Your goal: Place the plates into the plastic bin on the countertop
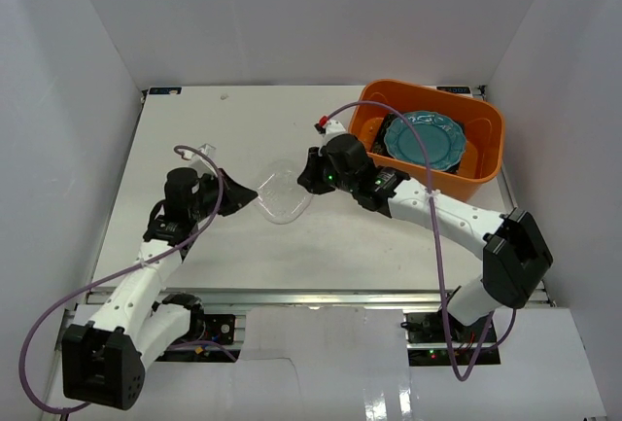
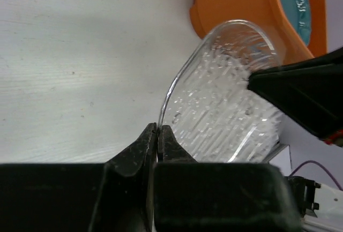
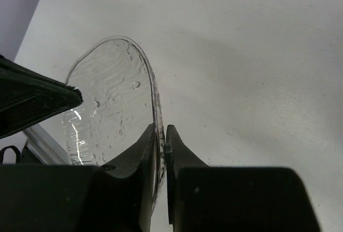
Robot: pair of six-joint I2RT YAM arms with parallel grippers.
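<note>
A clear glass plate [image 1: 284,194] is held tilted above the white countertop [image 1: 224,129] between my two grippers. My left gripper [image 1: 251,197] is shut on its left rim; in the left wrist view the jaws [image 2: 158,130] pinch the rim of the plate [image 2: 225,98]. My right gripper [image 1: 306,180] has the opposite rim between its nearly closed fingers [image 3: 161,130], the plate [image 3: 107,98] reaching to the left. The orange plastic bin [image 1: 437,183] stands at the back right with a teal-blue roundish plate [image 1: 425,139] lying in it.
The bin [image 2: 241,1] and teal plate [image 2: 300,1] show at the top right of the left wrist view. White walls enclose the countertop on three sides. The metal rail with the arm bases runs along the near edge [image 1: 321,297].
</note>
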